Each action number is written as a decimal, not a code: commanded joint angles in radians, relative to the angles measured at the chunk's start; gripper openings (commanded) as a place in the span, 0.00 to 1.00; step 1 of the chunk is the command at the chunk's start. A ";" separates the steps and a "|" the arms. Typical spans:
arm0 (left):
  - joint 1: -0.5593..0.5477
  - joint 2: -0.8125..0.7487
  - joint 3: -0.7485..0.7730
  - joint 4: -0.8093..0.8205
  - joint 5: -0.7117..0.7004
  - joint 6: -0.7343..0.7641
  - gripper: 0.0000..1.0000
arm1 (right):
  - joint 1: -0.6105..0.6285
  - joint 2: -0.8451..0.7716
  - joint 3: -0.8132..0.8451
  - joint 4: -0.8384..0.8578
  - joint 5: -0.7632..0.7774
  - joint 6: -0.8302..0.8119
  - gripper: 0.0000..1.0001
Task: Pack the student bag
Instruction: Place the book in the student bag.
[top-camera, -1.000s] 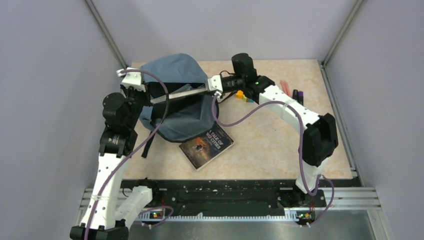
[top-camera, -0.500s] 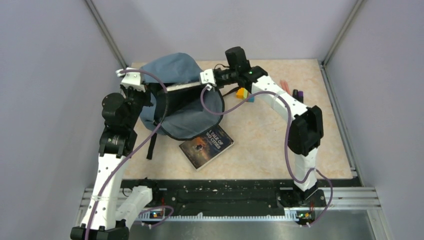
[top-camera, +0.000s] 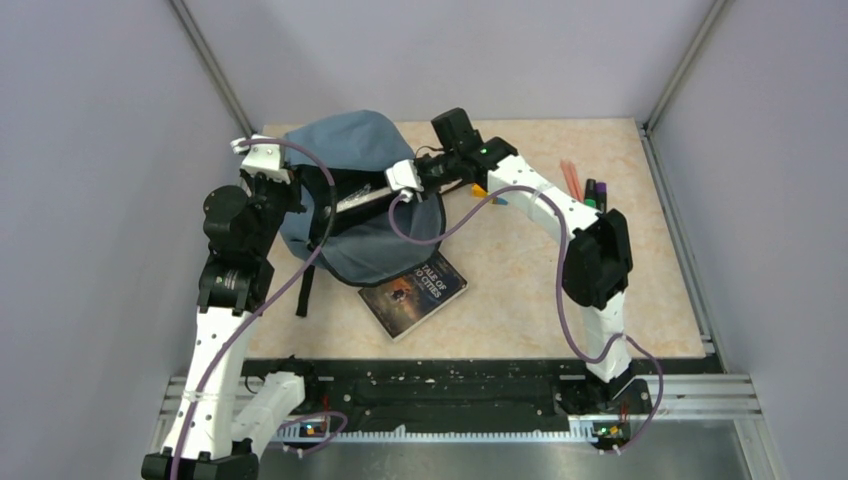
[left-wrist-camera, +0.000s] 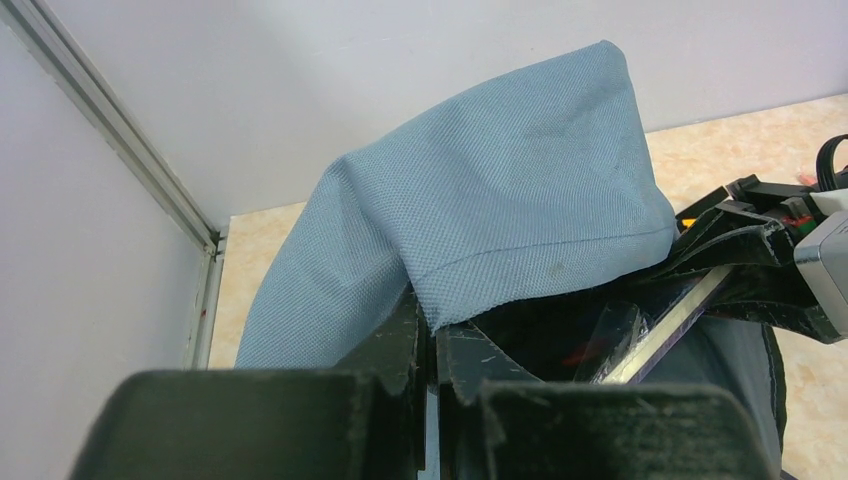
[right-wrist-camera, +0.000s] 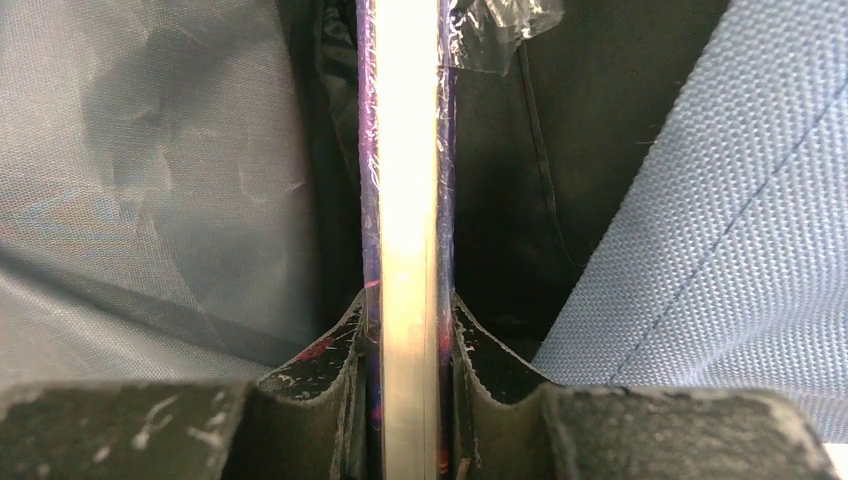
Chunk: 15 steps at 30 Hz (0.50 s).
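Beige tabletop (top-camera: 500, 310), slumped dusty-blue student bag (top-camera: 345, 140) (mouth agape, dark lining).

The student bag (left-wrist-camera: 500, 180) is coarse, matt woven cloth in dusty blue with visible stitching. Its lining (right-wrist-camera: 150, 150) is a finer, smoother grey fabric with a faint sheen. The wrapped book (right-wrist-camera: 405, 180) shows pale paper page edges under crinkled, glossy clear film. The fingers (right-wrist-camera: 325, 365) of the right gripper (right-wrist-camera: 408, 320) are matt black plastic, scuffed and scratched. The loose book (top-camera: 413, 293) has a dark glossy cover. The table (top-camera: 520, 290) is smooth, mottled beige and looks like stone.
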 joint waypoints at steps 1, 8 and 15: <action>0.005 -0.007 0.025 0.065 0.008 -0.008 0.00 | 0.007 -0.038 0.071 0.121 -0.101 0.014 0.00; 0.005 -0.010 0.024 0.066 0.004 -0.010 0.00 | -0.012 -0.167 -0.087 0.333 -0.175 0.119 0.00; 0.005 -0.013 0.023 0.067 0.005 -0.011 0.00 | -0.011 -0.146 -0.035 0.215 -0.182 0.063 0.00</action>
